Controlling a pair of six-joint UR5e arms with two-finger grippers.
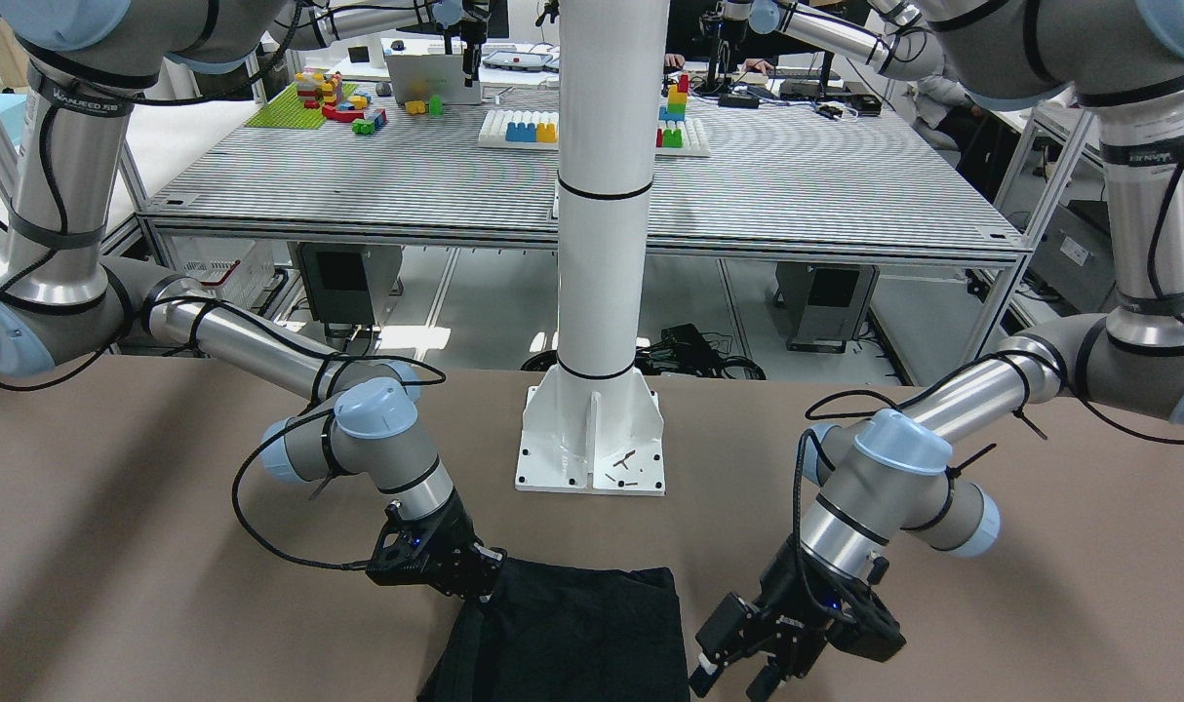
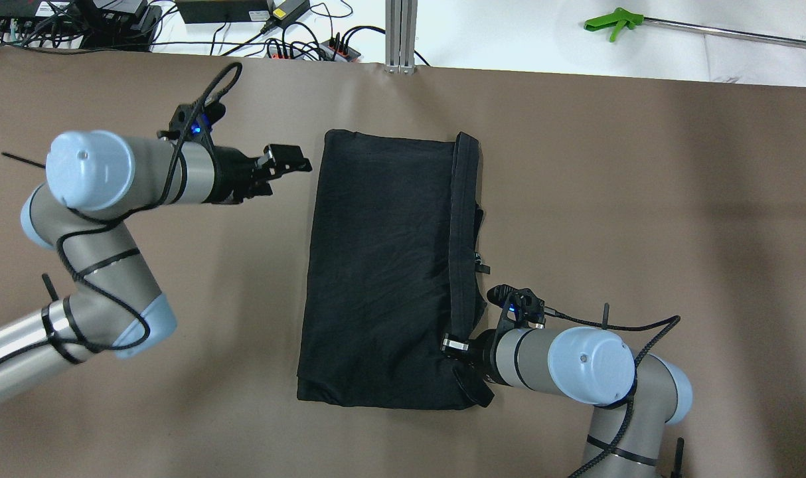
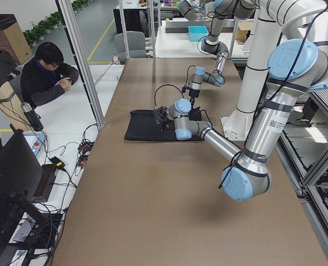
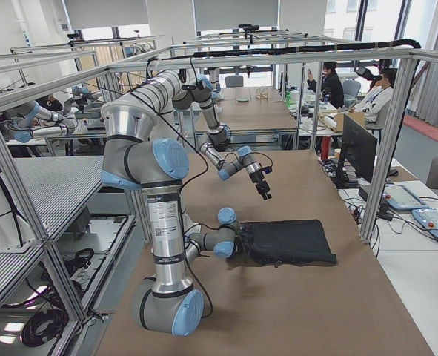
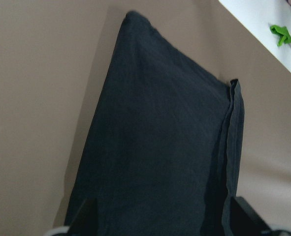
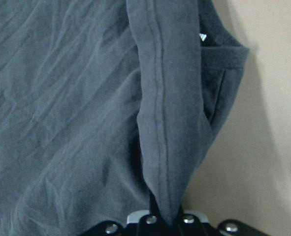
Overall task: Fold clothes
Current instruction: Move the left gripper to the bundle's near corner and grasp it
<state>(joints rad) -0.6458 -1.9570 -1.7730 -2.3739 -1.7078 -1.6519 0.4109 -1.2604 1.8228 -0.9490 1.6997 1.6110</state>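
Note:
A black garment (image 2: 383, 265) lies folded in a rectangle on the brown table; it also shows in the front view (image 1: 572, 634). A narrow folded strip (image 2: 463, 226) runs along its right edge. My right gripper (image 2: 457, 346) is shut on the near end of that strip, which the right wrist view shows pinched between the fingers (image 6: 157, 216). My left gripper (image 2: 289, 161) is open and empty, just left of the garment's far left corner. In the left wrist view its fingers (image 5: 81, 216) stand apart over the garment (image 5: 155, 147).
The robot's white mast base (image 1: 592, 439) stands behind the garment. Cables and power strips (image 2: 310, 46), an aluminium post (image 2: 401, 33) and a green tool (image 2: 615, 18) lie beyond the table's far edge. A person (image 3: 47, 72) sits off the table's side.

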